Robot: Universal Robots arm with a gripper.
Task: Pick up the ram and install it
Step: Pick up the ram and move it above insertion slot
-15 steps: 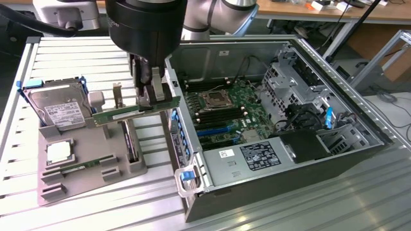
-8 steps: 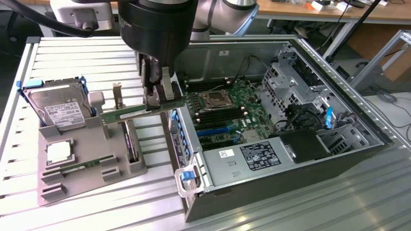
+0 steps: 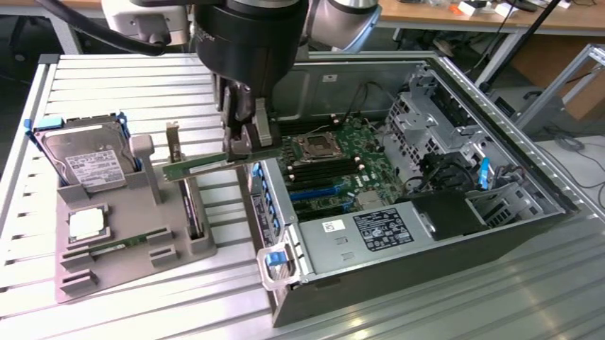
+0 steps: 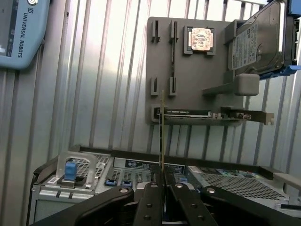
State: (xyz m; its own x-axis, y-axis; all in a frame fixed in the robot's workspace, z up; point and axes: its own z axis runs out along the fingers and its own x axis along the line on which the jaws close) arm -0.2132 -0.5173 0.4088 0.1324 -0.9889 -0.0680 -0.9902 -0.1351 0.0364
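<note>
Gripper (image 4: pixel 163 182): you see its black fingers pinched shut on the long thin green circuit-board ram (image 3: pixel 200 168).
Ram: held in the air, between grey plastic holder tray (image 3: pixel 118 268) and open computer case (image 3: pixel 406 297).

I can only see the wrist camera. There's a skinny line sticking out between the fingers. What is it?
Observer: From the exterior view it's the ram, a flat green stick with a pale label, clamped in the gripper.
Operator: Where is it?
Observer: Held nearly level, reaching from the open computer case out over the grey holder.
Operator: What's inside the computer?
Observer: A green motherboard with a square processor socket and long dark slots beside it.
</note>
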